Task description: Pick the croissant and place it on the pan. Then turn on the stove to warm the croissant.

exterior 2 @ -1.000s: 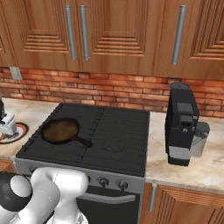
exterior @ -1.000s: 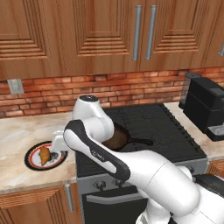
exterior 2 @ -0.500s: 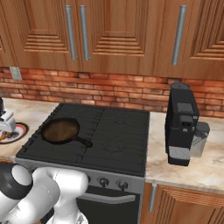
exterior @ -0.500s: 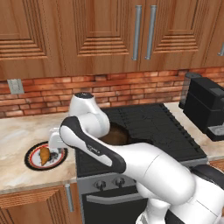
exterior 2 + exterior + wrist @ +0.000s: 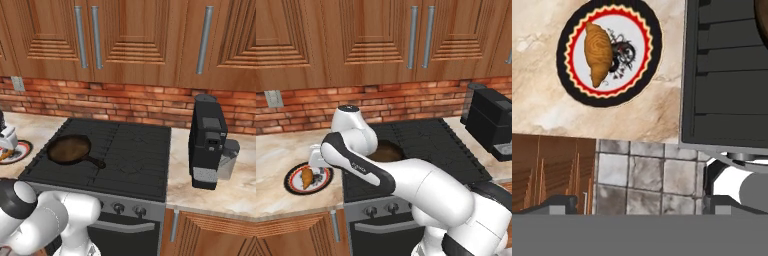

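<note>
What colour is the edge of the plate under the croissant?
The plate has a black rim with a red zigzag ring, seen best in the hand view, under the croissant.

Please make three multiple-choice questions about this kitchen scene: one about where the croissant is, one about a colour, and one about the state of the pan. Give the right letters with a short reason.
1. Where does the croissant lie?
A. In the pan
B. On the plate on the counter
C. On the coffee machine

2. Which colours has the plate's rim?
A. Black and red
B. Blue and white
C. Green

3. What is in the pan?
A. The croissant
B. Nothing
C. A knob

Answers:
1 B: the croissant rests on the plate, left of the stove.
2 A: the hand view shows a black rim with a red zigzag ring.
3 B: the pan sits empty on the stove grates.
</note>
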